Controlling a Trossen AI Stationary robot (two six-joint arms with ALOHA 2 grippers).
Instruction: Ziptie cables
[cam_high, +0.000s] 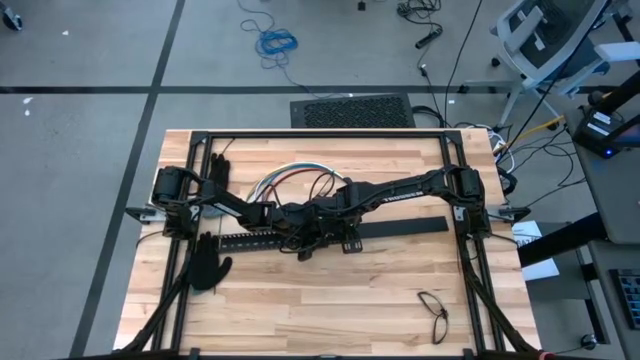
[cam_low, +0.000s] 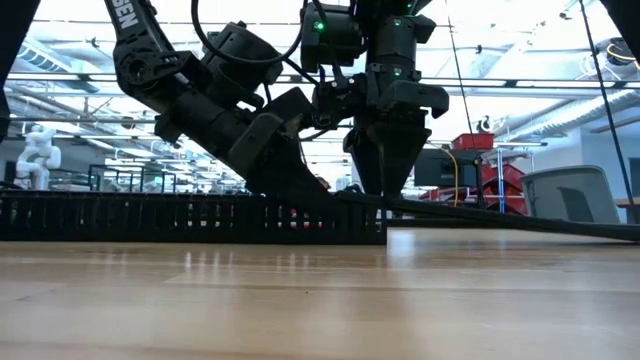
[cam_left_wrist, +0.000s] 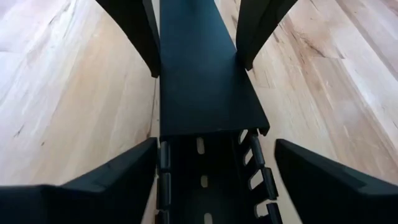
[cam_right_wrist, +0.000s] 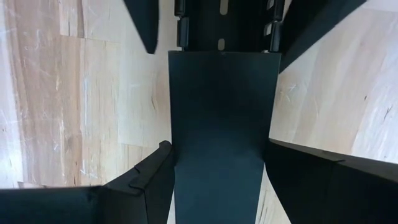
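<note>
Both grippers meet at mid-table over a long black slotted duct (cam_high: 250, 240) and its flat black cover (cam_high: 400, 228), which lie end to end in a line across the wood table (cam_high: 330, 300). In the left wrist view the left gripper (cam_left_wrist: 214, 180) straddles the open, slotted duct (cam_left_wrist: 208, 180), its fingers (cam_left_wrist: 118, 177) spread wide on either side with wood showing between each finger and the duct wall, so nothing is clamped. The cover (cam_left_wrist: 205, 81) overlaps the duct end just ahead, and the right arm's fingers stand on both sides of it. In the right wrist view the right gripper (cam_right_wrist: 217, 180) straddles the cover (cam_right_wrist: 221, 124); its fingers (cam_right_wrist: 143, 177) sit close against the cover's edges, but I cannot tell whether they press it. The low view shows the duct (cam_low: 180, 218) standing on the table with both grippers lowered to its end. The cables (cam_high: 295, 180), a loop of white, red and other wires, lie on the table just behind the arms, apart from both grippers. A black glove (cam_high: 205, 262) lies near the left front, another glove (cam_high: 216, 170) by the left arm's base, and a pair of eyeglasses (cam_high: 435, 310) lies at the right front.
</note>
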